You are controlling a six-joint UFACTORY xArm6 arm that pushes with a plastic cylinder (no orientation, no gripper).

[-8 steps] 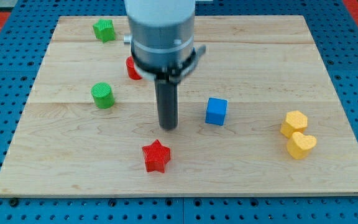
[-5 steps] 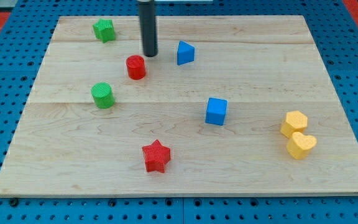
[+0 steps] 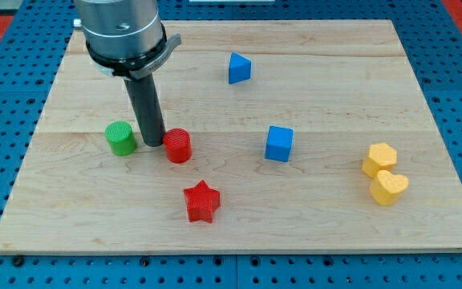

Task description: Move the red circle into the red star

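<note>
My tip (image 3: 151, 144) down on the worktop (image 3: 239, 225), wedged between the green cylinder (image 3: 121, 138) on the view's left and the red circle (image 3: 178, 145) on the view's right, touching or all but touching the red circle's left side. No hand fitted here, only the straight dark rod, so nothing wide, narrow or holding. Rod rising from the tip up to the grey arm housing (image 3: 122, 32) near the worktop's top-left corner.

Red circle lying left of the worktop's centre, upright on its flat face. Red star (image 3: 201, 201) below it and slightly to the view's right, near but apart, with bare wood between the two, closer to the worktop's bottom edge.

Blue cube (image 3: 279, 144) right of the red circle, about the worktop's middle, well apart from it. Blue triangular block (image 3: 239, 68) above, toward the top edge. Yellow hexagonal block (image 3: 379, 159) and yellow heart (image 3: 389, 187) near the right edge, touching each other, the heart just below the hexagon.
</note>
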